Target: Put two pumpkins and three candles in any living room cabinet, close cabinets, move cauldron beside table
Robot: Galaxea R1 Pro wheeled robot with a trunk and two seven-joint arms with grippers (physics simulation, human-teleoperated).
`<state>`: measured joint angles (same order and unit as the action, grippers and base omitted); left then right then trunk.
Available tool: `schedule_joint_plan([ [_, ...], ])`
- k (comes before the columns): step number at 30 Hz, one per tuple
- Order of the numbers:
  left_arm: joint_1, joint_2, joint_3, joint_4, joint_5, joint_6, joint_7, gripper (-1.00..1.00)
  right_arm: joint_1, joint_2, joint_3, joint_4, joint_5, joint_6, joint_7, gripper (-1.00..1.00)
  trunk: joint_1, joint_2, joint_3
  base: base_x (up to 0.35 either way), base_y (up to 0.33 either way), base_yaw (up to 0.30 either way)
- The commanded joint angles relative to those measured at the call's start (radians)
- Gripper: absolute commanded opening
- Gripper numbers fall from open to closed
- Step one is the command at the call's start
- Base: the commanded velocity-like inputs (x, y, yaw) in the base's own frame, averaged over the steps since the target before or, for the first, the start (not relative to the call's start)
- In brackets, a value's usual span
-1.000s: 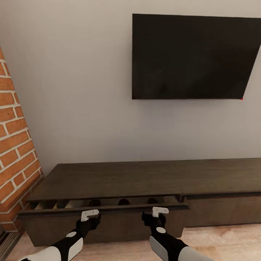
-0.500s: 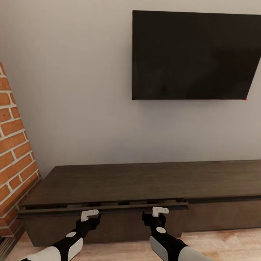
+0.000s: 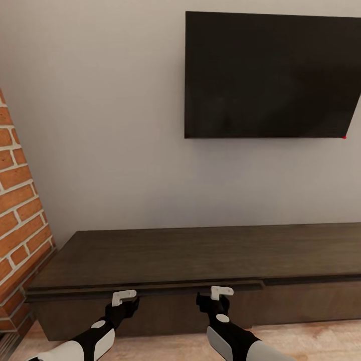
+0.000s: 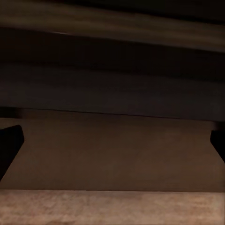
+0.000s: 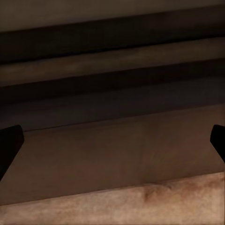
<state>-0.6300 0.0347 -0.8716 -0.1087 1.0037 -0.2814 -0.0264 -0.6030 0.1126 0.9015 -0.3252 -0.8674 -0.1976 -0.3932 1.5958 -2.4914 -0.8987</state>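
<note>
The long dark-brown cabinet [image 3: 200, 248] runs along the wall under the TV. Its left front panel [image 3: 165, 308] sits almost flush under the top, with only a thin dark seam left. My left gripper [image 3: 126, 301] and right gripper [image 3: 214, 300] are both against that panel, side by side. In the left wrist view the dark fingertips [image 4: 9, 145] stand far apart, open, facing the brown front [image 4: 112, 150]. The right wrist view shows its fingertips [image 5: 9, 145] just as wide before the panel [image 5: 117, 154]. Pumpkins and candles are hidden; the cauldron and the table are out of view.
A black TV [image 3: 271, 75] hangs on the grey wall above the cabinet. A red brick wall [image 3: 20, 240] juts out at the left, close to the cabinet's end. Pale wood floor [image 3: 311, 341] shows in front at the right.
The left front panel has slid inward: the gap that showed a pale interior and dark shapes has closed to a thin seam. The head view has shifted slightly.
</note>
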Motion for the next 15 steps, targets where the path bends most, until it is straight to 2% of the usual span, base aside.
schedule_joint_plan([
  [1,0.0,0.0,-0.007,0.0,0.01,-0.002,-0.003,1.0,-0.001,0.0,0.008,0.0,-0.011,-0.006,-0.004,1.0,0.0,0.0,-0.001,0.019,0.0,0.0],
  [5,0.0,0.0,-0.007,0.0,0.01,-0.002,-0.003,1.0,-0.001,0.0,0.008,0.0,-0.01,-0.005,-0.004,1.0,0.0,0.0,-0.001,0.13,0.05,0.0],
  [10,0.0,0.0,-0.007,0.0,0.01,-0.002,-0.003,1.0,-0.001,0.0,0.008,0.0,-0.01,-0.005,-0.004,1.0,0.0,0.0,-0.001,0.027,0.008,0.0],
  [15,0.0,0.0,-0.007,0.0,0.011,-0.002,-0.003,1.0,-0.001,0.0,0.008,0.0,-0.01,-0.006,-0.004,1.0,0.0,0.0,-0.001,-0.167,0.001,0.0],
])
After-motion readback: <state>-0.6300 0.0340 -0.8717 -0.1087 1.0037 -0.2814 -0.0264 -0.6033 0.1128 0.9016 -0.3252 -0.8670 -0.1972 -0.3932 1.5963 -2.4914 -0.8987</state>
